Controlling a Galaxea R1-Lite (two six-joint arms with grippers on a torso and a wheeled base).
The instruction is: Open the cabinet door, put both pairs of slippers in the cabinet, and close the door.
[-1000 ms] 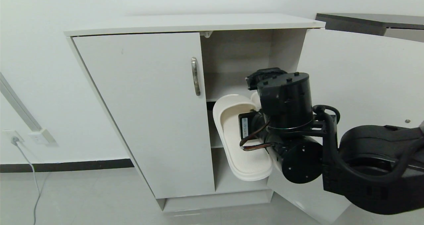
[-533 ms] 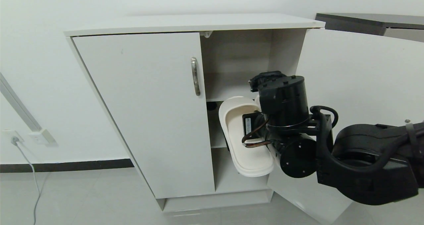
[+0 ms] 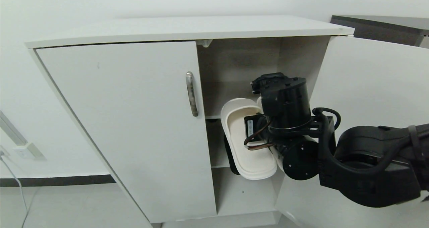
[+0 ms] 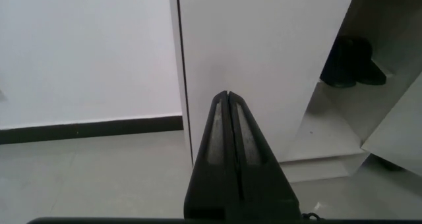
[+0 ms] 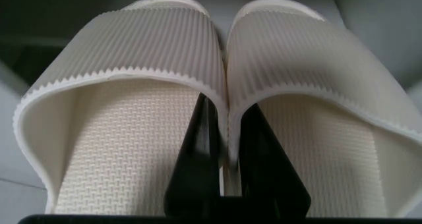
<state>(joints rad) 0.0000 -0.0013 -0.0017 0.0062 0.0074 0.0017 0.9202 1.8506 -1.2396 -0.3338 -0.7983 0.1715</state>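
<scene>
1. The left gripper (image 4: 227, 95) hung near the closed left door (image 3: 127, 127) of the cabinet (image 3: 187, 28). Its fingers were pressed together and held nothing.
2. In the last second the whole head view shifted and the cabinet grew larger. I judge that the robot itself came closer, not that the cabinet moved.
3. The door with the handle (image 3: 191, 94) was shut as before, and the opening beside it was free.
4. In the same second the white slippers (image 3: 248, 154) travelled a little toward the opening. They now hung in front of the middle compartment, side by side and toes upward, between the upper shelf edge and the middle shelf (image 3: 218, 166).
5. A dark pair of slippers (image 4: 353, 62) already lay on a shelf inside, partly hidden behind the white pair. So I judge the first pair done and the second pair about to be placed.
6. The right gripper (image 5: 226, 109) pinched the white slippers. One finger went inside each slipper, under its ribbed strap, and the two inner side walls were squeezed between the fingers (image 5: 198, 151).
7. The toes pointed upward, and the heels pointed down.
8. The open right door (image 3: 368, 87) stood wide beside the right arm, so closing it remains to be done.
</scene>
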